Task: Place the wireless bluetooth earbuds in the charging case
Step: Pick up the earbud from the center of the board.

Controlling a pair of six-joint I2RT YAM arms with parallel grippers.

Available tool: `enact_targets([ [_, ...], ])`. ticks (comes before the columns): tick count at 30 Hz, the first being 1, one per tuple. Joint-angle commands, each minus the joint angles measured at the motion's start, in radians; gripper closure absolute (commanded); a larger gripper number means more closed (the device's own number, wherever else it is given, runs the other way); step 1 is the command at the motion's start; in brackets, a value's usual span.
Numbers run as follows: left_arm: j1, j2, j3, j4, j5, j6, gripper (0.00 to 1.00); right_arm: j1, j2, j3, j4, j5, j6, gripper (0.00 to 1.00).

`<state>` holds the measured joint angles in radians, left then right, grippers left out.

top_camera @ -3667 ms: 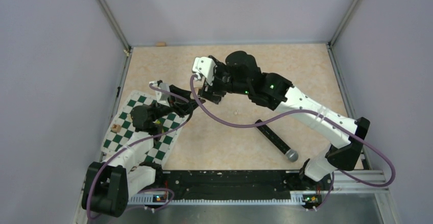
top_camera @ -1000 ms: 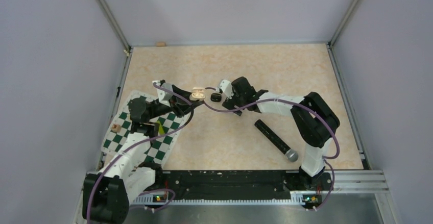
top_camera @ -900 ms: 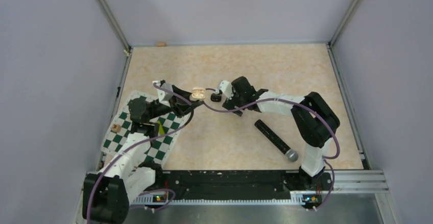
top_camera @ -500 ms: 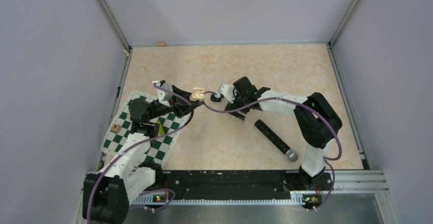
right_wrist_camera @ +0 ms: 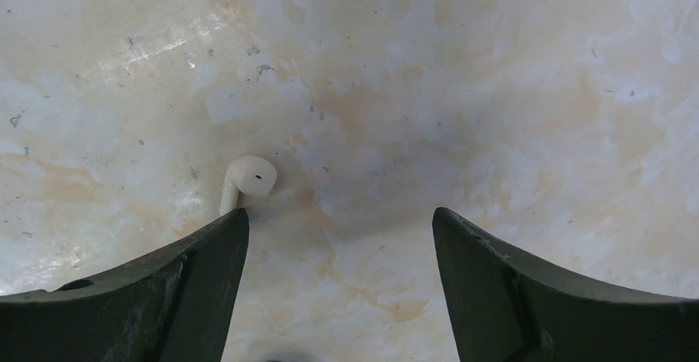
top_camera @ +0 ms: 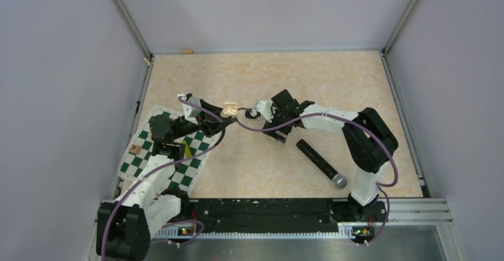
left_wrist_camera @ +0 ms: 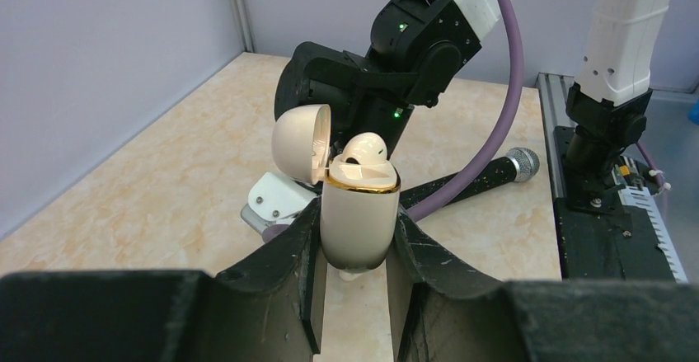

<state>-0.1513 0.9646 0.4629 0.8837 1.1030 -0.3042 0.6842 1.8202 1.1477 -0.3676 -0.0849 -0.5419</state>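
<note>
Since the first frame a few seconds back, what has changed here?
The right gripper came down from up near the charging case to the table, jaws open beside a loose earbud. Left gripper stayed clamped on the open case, with a seated earbud; microphone and checkered mat unmoved.

The left claw (left_wrist_camera: 356, 242) squeezes the cream charging case (left_wrist_camera: 358, 213), which stands straight up. Its lid (left_wrist_camera: 301, 143) is open and tips left. One white earbud (left_wrist_camera: 363, 149) sits inside. Behind are the other arm (left_wrist_camera: 387, 65), a purple cable (left_wrist_camera: 507, 73) and a black microphone (left_wrist_camera: 494, 172) lying on the surface (left_wrist_camera: 165, 189).
</note>
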Motion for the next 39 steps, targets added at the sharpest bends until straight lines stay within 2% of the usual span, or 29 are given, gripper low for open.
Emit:
enact_targets([
  [1,0.004,-0.006,-0.012,0.055,0.0,0.001,1.0,-0.003,0.017,0.031,-0.048,-0.065,0.019,0.19],
  [18,0.006,-0.011,-0.009,0.049,-0.002,0.001,1.0,0.065,0.044,0.059,0.02,-0.042,0.095,0.24],
  [20,0.006,-0.013,-0.01,0.048,-0.001,0.003,1.0,0.055,0.012,0.066,-0.008,-0.091,0.086,0.24],
  [24,0.006,-0.001,-0.007,0.062,0.0,-0.01,1.0,-0.03,-0.084,0.067,-0.043,-0.311,0.113,0.25],
  [29,0.006,0.007,-0.011,0.066,-0.003,-0.004,1.0,-0.128,-0.064,0.06,-0.05,-0.469,0.179,0.29],
  [36,0.007,-0.004,-0.01,0.061,-0.001,-0.009,1.0,-0.153,0.072,0.094,-0.059,-0.528,0.256,0.41],
  [39,0.007,-0.007,-0.009,0.058,0.001,-0.009,1.0,-0.153,0.094,0.101,-0.062,-0.545,0.264,0.42],
])
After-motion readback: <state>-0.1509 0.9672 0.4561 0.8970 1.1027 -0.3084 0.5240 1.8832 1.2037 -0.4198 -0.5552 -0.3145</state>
